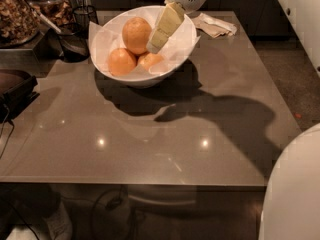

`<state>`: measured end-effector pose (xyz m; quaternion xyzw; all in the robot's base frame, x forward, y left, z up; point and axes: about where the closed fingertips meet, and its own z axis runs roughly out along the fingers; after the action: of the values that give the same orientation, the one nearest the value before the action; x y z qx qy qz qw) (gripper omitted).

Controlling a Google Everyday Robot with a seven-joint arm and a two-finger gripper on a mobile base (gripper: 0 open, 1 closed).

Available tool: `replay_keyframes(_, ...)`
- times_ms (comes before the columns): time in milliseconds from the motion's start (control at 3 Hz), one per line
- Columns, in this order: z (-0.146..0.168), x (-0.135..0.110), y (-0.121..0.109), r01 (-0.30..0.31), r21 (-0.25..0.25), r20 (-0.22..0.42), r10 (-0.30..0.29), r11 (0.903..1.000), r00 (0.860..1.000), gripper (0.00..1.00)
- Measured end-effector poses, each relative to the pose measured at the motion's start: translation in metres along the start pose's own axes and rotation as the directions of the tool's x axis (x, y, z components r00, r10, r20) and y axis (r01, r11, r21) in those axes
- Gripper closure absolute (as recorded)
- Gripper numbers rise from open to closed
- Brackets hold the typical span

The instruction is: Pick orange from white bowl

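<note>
The white bowl [180, 59], lined with white paper, stands at the back of the grey table. In it lie the large tan orange [136, 35] at the back, a smaller brighter orange [122, 62] at the front left, and a small oblong orange piece [150, 61] on the right. My gripper [156, 43] reaches down into the bowl from the upper right. Its pale finger [165, 28] is just right of the large orange and above the small piece. It holds nothing that I can see.
A crumpled paper napkin [215, 26] lies behind the bowl on the right. A black ladle or pan [70, 46] and containers of dried goods [20, 14] stand at the back left. A dark appliance [15, 86] sits at the left edge. The table's front edge [135, 181] runs below.
</note>
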<state>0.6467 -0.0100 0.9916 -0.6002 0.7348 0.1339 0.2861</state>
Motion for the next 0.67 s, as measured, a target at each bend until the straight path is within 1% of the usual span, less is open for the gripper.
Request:
replay_keyframes(333,0.0000,0.0000,-0.0001,0.000,0.000,0.000,0.000,1.0000,1.000,0.00)
replay_keyframes(667,0.0021,-0.0010,-0.0033,-0.007,-0.009,0.018,0.007,0.9999,1.000,0.00)
